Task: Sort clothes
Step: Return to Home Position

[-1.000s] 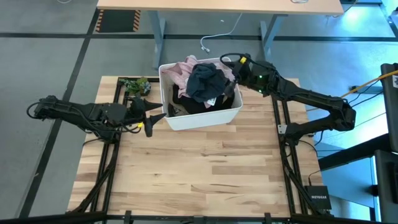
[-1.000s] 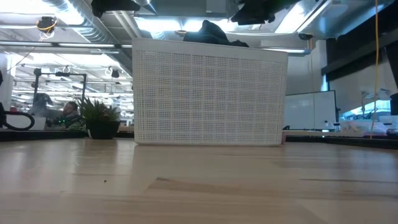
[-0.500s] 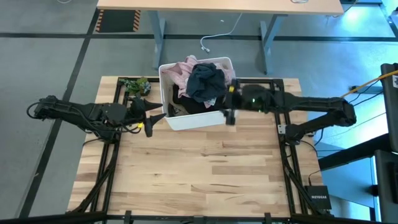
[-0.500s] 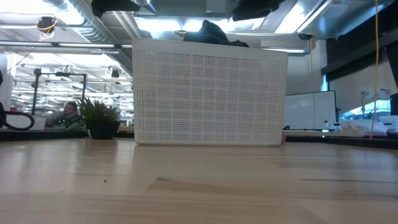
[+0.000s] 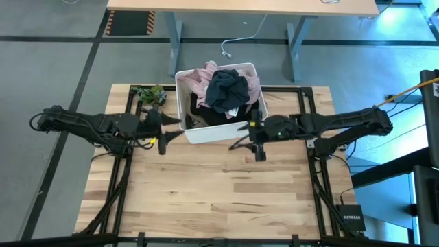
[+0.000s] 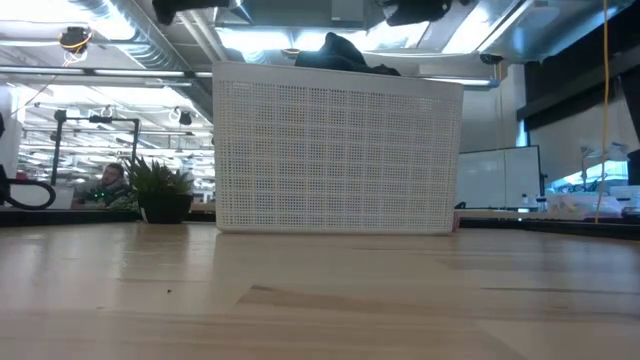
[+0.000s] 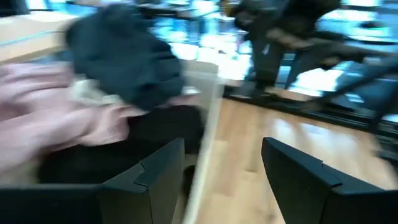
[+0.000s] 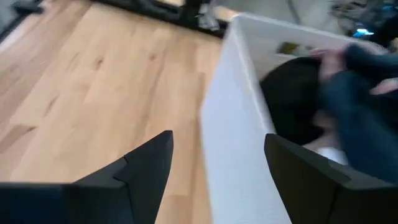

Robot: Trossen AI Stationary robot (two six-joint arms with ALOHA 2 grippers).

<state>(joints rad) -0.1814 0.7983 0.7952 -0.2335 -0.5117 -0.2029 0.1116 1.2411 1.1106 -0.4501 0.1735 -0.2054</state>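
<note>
At the table's (image 5: 219,192) far edge, the clothes (image 5: 223,92) lie heaped in the white bin (image 5: 218,132), navy over pink and black. The left arm (image 5: 96,125) stretches in from its side, and the left jaws stand apart, empty, just beside the bin's left front corner. The right arm (image 5: 329,123) reaches in likewise, with the right jaws apart, empty, at the right front corner.

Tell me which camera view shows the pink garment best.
The high view: it looks down on the pink garment in the white bin, partly under a dark navy garment. The left wrist view shows part of it, the right wrist view only a pink trace; in the low view the bin wall hides it.
</note>
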